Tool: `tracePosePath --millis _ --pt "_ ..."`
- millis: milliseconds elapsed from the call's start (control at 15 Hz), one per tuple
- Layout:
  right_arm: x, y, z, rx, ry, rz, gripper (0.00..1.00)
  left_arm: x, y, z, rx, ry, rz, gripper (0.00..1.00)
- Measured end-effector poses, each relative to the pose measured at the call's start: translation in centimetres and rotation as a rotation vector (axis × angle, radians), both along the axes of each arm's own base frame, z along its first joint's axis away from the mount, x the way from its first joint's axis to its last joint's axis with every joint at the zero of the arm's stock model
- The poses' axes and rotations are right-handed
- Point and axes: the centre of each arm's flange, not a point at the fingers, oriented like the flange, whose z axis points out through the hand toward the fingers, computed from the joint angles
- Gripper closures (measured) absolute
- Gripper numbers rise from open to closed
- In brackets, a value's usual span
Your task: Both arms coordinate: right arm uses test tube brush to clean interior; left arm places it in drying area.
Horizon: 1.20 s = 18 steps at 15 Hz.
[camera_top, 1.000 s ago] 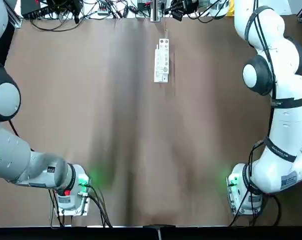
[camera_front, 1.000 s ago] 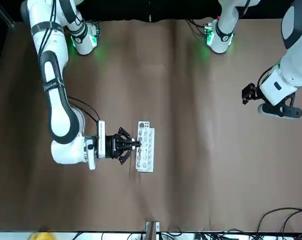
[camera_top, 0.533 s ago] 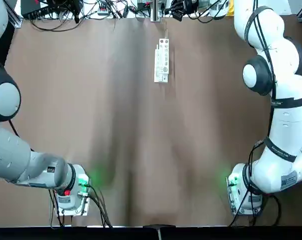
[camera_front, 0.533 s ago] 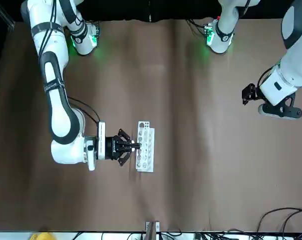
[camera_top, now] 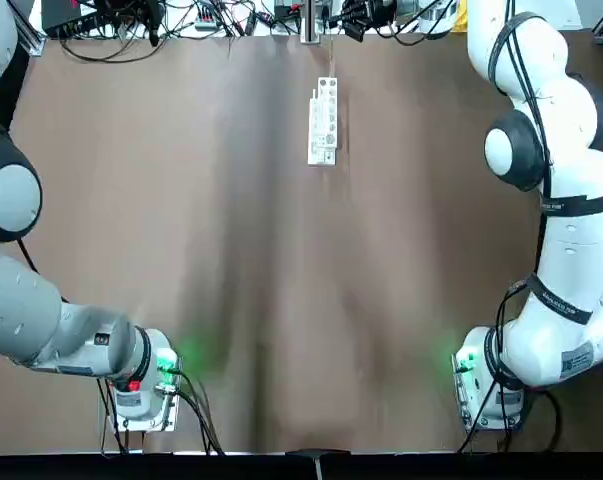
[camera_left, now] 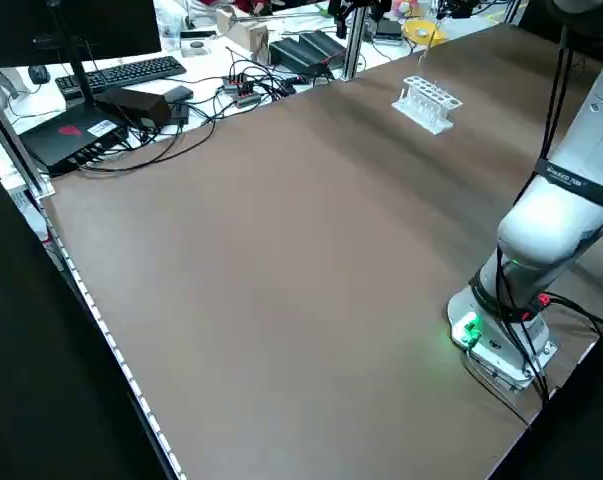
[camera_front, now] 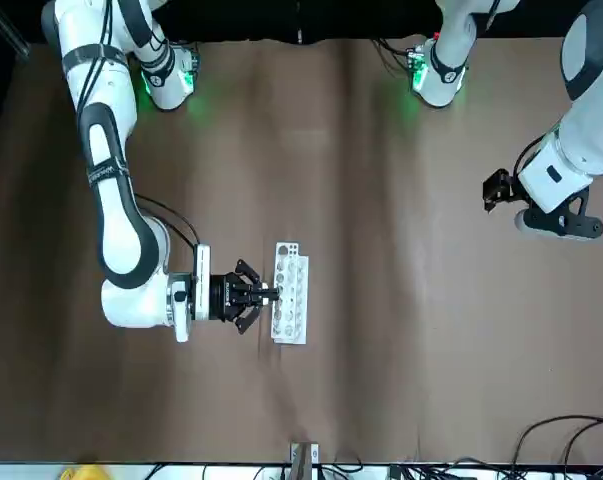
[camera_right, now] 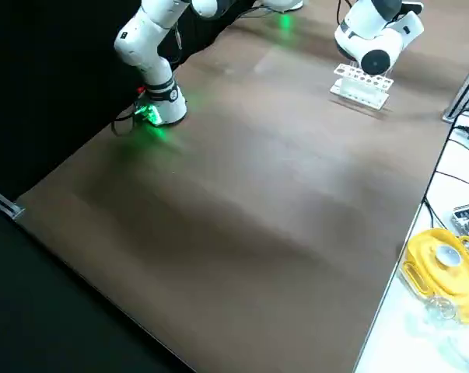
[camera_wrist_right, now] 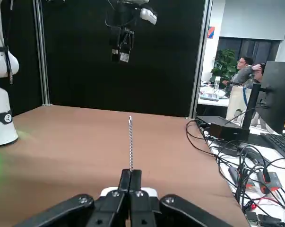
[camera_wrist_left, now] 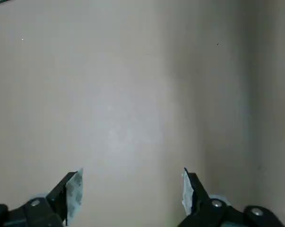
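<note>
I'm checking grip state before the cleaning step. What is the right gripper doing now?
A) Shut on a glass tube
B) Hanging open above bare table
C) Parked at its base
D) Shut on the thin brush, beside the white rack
D: the right gripper has its fingers pressed together on the test tube brush, and the front view shows it next to the white rack.

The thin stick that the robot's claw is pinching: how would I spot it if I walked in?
Look at the brown table, then its far end, where a small white rack stands. The right gripper is shut on the test tube brush beside it, a pale, hair-thin twisted wire, far slimmer than the holed rack.
</note>
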Motion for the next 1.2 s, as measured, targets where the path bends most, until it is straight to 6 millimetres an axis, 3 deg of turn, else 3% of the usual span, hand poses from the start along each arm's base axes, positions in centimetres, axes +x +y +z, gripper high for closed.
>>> tracePosePath --millis 1200 --pt "0.36 -0.34 0.30 -0.001 -0.025 -0.015 0.98 0.10 -0.08 0.02 -0.001 -0.008 -0.001 0.00"
